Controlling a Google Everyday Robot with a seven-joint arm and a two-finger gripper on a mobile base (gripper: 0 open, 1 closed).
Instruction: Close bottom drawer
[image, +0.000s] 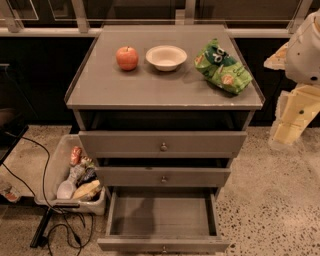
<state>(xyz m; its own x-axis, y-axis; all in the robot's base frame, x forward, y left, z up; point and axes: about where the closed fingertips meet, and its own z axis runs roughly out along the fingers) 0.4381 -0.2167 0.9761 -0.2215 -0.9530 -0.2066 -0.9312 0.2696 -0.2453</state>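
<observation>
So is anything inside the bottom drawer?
No, the bottom drawer stands pulled out with only its bare floor showing, while the gripper hangs off to the right of the cabinet.

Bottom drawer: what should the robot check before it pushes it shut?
1. The bottom drawer is pulled far out, so there is something to close: ok.
2. Nothing pokes up out of it; only its bare floor shows: ok.
3. Its knob is in view, right at the picture's lower edge: ok.
4. The gripper is lined up with the drawer front: not ok. It hangs off to the right of the cabinet, higher than the drawer.
5. The cables on the floor lie left of the drawer's path: ok.
6. The bin on the left is apart from the drawer's side: cannot tell.
</observation>
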